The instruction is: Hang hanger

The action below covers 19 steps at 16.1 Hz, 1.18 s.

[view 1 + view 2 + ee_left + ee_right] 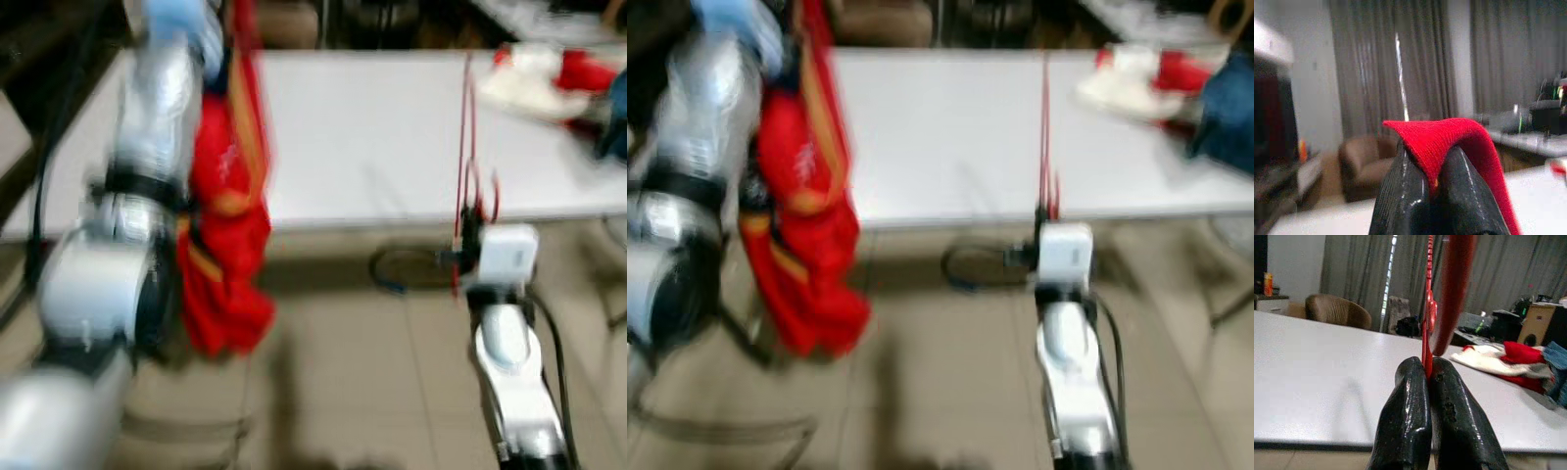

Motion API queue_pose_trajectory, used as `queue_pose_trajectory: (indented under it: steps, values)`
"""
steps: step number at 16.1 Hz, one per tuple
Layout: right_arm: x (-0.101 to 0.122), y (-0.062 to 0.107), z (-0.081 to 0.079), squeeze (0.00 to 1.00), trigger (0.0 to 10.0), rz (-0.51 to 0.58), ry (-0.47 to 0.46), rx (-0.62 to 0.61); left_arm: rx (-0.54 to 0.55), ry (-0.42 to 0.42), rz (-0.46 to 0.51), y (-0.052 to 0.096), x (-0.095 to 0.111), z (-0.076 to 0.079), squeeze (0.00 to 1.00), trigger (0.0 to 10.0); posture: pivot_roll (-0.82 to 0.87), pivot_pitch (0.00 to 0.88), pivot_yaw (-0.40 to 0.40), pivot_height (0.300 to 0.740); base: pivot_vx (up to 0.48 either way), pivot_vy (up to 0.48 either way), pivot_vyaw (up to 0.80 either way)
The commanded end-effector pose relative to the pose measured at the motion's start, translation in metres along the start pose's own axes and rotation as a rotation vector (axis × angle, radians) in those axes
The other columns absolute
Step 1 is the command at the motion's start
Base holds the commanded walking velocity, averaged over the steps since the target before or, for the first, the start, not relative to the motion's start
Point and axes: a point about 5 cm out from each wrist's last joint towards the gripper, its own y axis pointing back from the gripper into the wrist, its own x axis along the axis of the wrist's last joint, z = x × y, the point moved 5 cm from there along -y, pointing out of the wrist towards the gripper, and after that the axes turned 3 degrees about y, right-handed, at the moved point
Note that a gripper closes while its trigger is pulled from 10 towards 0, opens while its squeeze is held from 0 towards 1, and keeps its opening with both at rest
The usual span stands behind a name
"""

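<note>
The white surface (392,137) spans the scene ahead, with a heap of white, red and blue clothes (558,83) at its far right corner. Head views are blurred.

The red garment (227,215) hangs in a long drape off the raised left arm, at the near left edge of the surface, its lower folds reaching toward the floor. In the left wrist view the left tool (1431,188) is pinched closed on a fold of that red cloth.

The red hanger (466,147) stands upright — long axis roughly vertical — rising from the right tool (472,220), just in front of the near edge of the surface. In the right wrist view the fingers are clamped tight on the hanger's thin stem.

Key relation: garment lies to the left of the hanger, well apart, approx. level w/ it — so each arm holds one piece, and they'd likely need to come together across the robot's front. No rail can be made out.
</note>
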Motion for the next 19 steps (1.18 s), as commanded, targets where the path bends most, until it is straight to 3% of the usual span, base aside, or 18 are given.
queue_pose_trajectory:
  steps: [1, 3, 4, 5, 7, 8, 9, 10, 12, 13, 15, 17, 19]
  values:
    - [0.012, -0.001, -0.013, 0.00, 0.0, 0.041, -0.025, 0.042, 0.011, -0.064, 0.104, -0.008, 0.038, -0.009, 0.00, 10.0, -0.01, 0.000, -0.007, 0.740, 0.461, 0.000, 0.00]
    - [0.017, -0.001, -0.021, 0.00, 0.0, 0.056, -0.043, 0.069, 0.029, -0.161, 0.205, -0.025, 0.108, -0.002, 0.00, 10.0, -0.03, 0.000, 0.010, 0.740, 0.461, 0.000, 0.00]
    - [0.018, 0.000, -0.022, 0.00, 0.0, 0.058, -0.042, 0.070, 0.042, -0.188, 0.229, -0.027, 0.124, -0.002, 0.00, 10.0, -0.03, 0.000, 0.013, 0.740, 0.461, 0.000, 0.00]
    - [0.018, 0.002, -0.021, 0.00, 0.0, 0.056, -0.043, 0.067, 0.080, -0.232, 0.276, -0.028, 0.155, -0.004, 0.00, 10.0, -0.03, 0.000, 0.016, 0.740, 0.461, 0.000, 0.00]
    - [0.015, 0.005, -0.023, 0.00, 0.0, 0.045, -0.050, 0.055, 0.149, -0.314, 0.322, -0.026, 0.181, -0.009, 0.00, 10.0, -0.06, 0.000, 0.046, 0.740, 0.461, 0.000, 0.00]
    - [0.016, 0.005, -0.024, 0.00, 0.0, 0.047, -0.052, 0.053, 0.149, -0.348, 0.316, -0.027, 0.178, -0.007, 0.00, 10.0, -0.07, 0.000, 0.054, 0.740, 0.461, 0.000, 0.00]
    - [0.017, 0.006, -0.024, 0.00, 0.0, 0.049, -0.054, 0.048, 0.152, -0.429, 0.303, -0.028, 0.169, -0.003, 0.00, 10.0, -0.07, 0.000, 0.056, 0.740, 0.461, 0.000, 0.00]
    - [0.016, 0.006, -0.023, 0.00, 0.0, 0.045, -0.056, 0.045, 0.145, -0.434, 0.275, -0.029, 0.157, -0.003, 0.00, 10.0, -0.07, 0.000, 0.059, 0.740, 0.461, 0.000, 0.00]
    - [0.013, 0.008, -0.022, 0.00, 0.0, 0.029, -0.059, 0.044, 0.082, -0.491, 0.135, -0.028, 0.091, 0.006, 0.00, 10.0, -0.07, 0.000, 0.050, 0.740, 0.459, 0.000, 0.00]
    - [0.013, 0.008, -0.023, 0.00, 0.0, 0.028, -0.059, 0.050, 0.061, -0.516, 0.082, -0.026, 0.069, 0.009, 0.00, 10.0, -0.07, 0.000, 0.048, 0.740, 0.458, 0.000, 0.00]
    - [0.015, 0.009, -0.027, 0.00, 0.0, 0.030, -0.059, 0.069, -0.005, -0.572, -0.134, -0.003, -0.026, 0.011, 0.00, 10.0, -0.07, 0.000, 0.042, 0.740, 0.448, 0.000, 0.00]
    - [0.014, 0.009, -0.027, 0.00, 0.0, 0.027, -0.060, 0.074, -0.005, -0.540, -0.279, 0.019, -0.077, 0.001, 0.00, 10.0, -0.06, 0.000, 0.042, 0.740, 0.448, 0.000, 0.00]
    - [0.014, 0.011, -0.030, 0.00, 0.0, 0.023, -0.063, 0.083, 0.042, -0.434, -0.455, 0.049, -0.128, -0.015, 0.00, 10.0, -0.07, 0.005, 0.043, 0.740, 0.442, 0.000, 0.00]
